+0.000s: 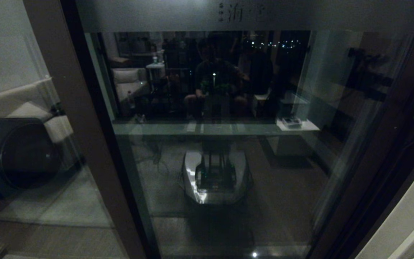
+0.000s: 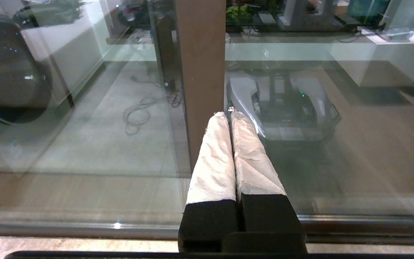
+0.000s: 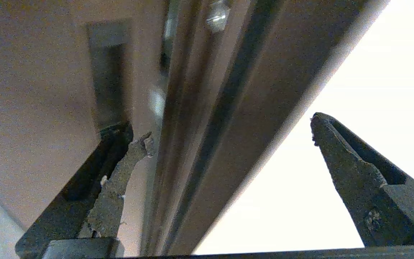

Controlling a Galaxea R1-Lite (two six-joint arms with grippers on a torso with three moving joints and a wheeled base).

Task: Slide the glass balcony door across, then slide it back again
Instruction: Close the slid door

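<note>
Door [image 1: 210, 144] fills view ahead; handle stile [image 3: 128, 90] runs vertical at door's right edge. Right gripper [image 3: 228, 136] spread wide, straddling that stile: one finger [image 3: 120, 169] at recessed handle [image 3: 108, 79], other off door's edge. You push sideways from here. Left gripper [image 2: 230, 118] pressed closed, empty, tips near door's left stile [image 2: 199, 64].

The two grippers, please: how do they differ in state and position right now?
The left gripper is shut, fingertips pressed together before a brown frame post; the right gripper is open, straddling the door's edge, one finger at the recessed handle. Both have worn wrapped fingers.
</note>
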